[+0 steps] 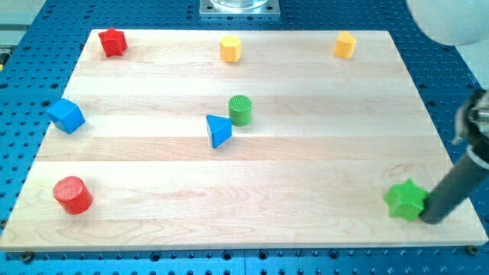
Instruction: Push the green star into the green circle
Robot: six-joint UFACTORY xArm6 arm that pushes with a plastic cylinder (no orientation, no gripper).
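Note:
The green star (406, 200) lies near the board's bottom right corner. My tip (430, 219) is right beside it, touching or nearly touching its right side. The green circle (240, 110), a short green cylinder, stands near the middle of the board, far to the left of and above the star. A blue triangle (218, 131) sits just below and left of the green circle, almost touching it.
A red star (112, 42) is at the top left, a yellow hexagon (230, 49) at the top middle, a yellow block (344, 44) at the top right. A blue cube (66, 115) is at the left edge, a red cylinder (72, 195) at the bottom left. The wooden board (321, 153) rests on a blue perforated table.

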